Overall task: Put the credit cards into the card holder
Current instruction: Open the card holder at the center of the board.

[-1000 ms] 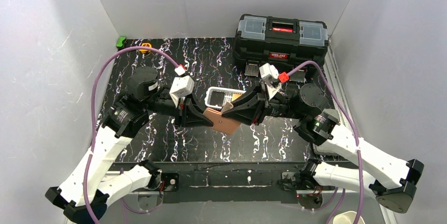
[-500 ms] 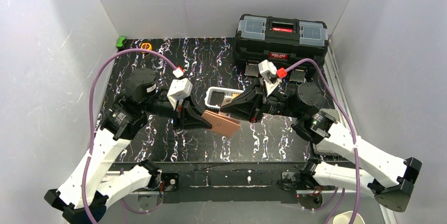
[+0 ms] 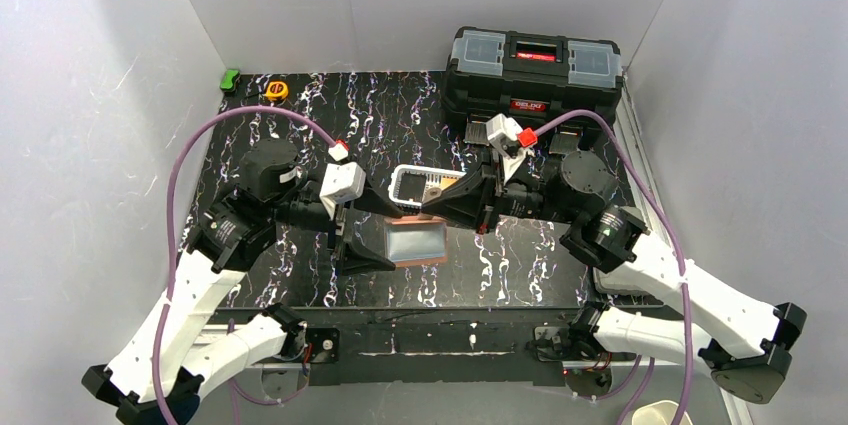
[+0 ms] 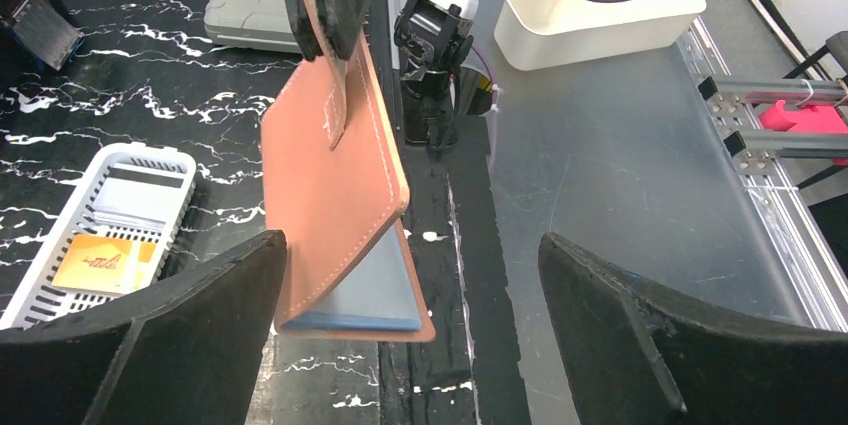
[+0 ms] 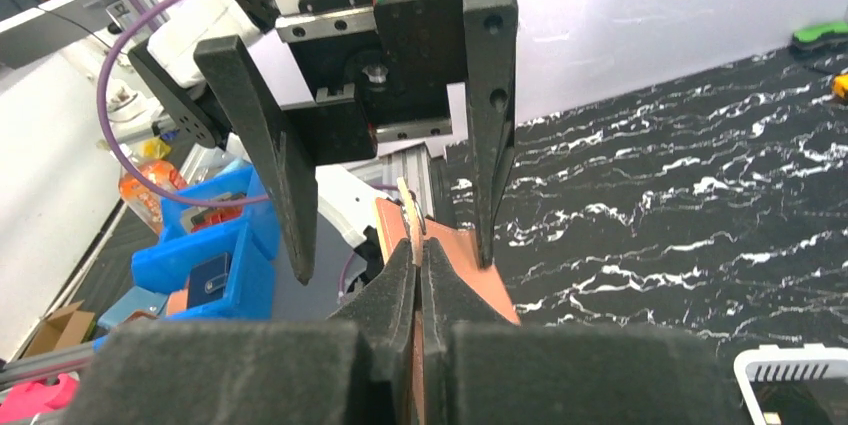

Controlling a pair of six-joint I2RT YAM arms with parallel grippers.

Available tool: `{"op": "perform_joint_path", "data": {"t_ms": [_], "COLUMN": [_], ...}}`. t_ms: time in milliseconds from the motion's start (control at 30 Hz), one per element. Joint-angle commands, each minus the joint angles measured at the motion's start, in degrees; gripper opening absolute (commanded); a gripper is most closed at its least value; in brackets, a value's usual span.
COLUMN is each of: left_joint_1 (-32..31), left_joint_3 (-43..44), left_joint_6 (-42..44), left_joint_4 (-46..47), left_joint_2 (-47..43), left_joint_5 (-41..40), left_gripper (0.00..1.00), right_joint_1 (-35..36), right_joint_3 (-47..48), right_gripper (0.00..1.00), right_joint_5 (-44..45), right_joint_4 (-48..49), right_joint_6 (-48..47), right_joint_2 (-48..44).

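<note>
Beside the basket (image 3: 412, 173), the right gripper (image 5: 420, 250) pinched the stitched salmon holder (image 4: 335, 205), clear plastic sleeves inside, the left gripper (image 4: 412, 245) spread; the toolbox label (image 3: 527, 104) was unreadable.

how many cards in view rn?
2: orange card and a pale card in the white basket. Others may be hidden.

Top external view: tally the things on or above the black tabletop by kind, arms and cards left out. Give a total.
Black toolbox: 1
White basket: 1
Card holder: 1
Small green item: 1
Small orange item: 1
Grey case: 1
Total: 6
</note>
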Motion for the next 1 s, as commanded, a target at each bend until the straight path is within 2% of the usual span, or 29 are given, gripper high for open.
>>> {"op": "perform_joint_path", "data": {"t_ms": [0, 133, 267, 433, 567, 667, 733, 833, 867, 933, 967], "left_joint_1": [-0.2, -0.2, -0.2, -0.2, -0.3, -0.4, -0.4, -0.4, -0.4, -0.4, -0.4], "left_joint_3": [-0.8, -2.1, -3.2, -5.1, -5.6, -6.8, -8.1, -9.9, -10.3, -11.2, -11.6], "left_joint_6": [0.9, -0.4, 2.0, 1.4, -0.3, -1.0, -0.8, -2.0, -2.6, -3.6, -4.0], "left_joint_4": [-0.7, 1.9, 2.7, 7.1, 8.1, 7.9, 7.8, 7.5, 7.2, 6.9, 6.8], "left_joint_2": [-0.9, -0.4, 0.4, 1.0, 2.0, 2.2, 1.6, 0.6, 0.3, -0.6, -1.0], "left_joint_5": [-0.9, -3.1, -4.9, -11.3, -9.7, -9.2, -9.7, -11.7, -12.4, -13.8, -14.2], "left_gripper": [0.97, 0.95, 0.92, 0.85, 0.76, 0.57, 0.34, 0.06, 0.0, 0.0, 0.0], "right_joint_1": [-0.1, 0.0, -0.1, -0.1, -0.1, -0.1, -0.1, -0.1, -0.1, -0.4, -0.5], "right_joint_3": [2.2, 2.5, 3.0, 2.8, 1.6, 0.4, 0.1, 0.0, 0.1, 0.2, 0.1], "right_gripper": [0.01, 0.01, 0.01, 0.01, 0.01, 0.01, 0.01, 0.01, 0.08, 0.22, 0.32], "right_joint_5": [-0.1, -1.4, -2.5, -5.2, -6.7, -6.8, -6.8, -6.6, -6.1, -4.6, -4.3], "right_joint_4": [-4.0, -3.7, -3.0, -1.5, 1.1, 4.2, 5.7, 6.5, 6.2, 4.3, 2.8], "right_joint_6": [-1.7, -1.2, -0.2, 1.9, 4.3, 5.6, 6.1, 6.2, 6.2, 5.4, 4.9], "right_joint_2": [-1.3, -0.9, 0.0, 2.0, 3.7, 4.7, 5.5, 6.8, 7.0, 7.1, 6.9]}}
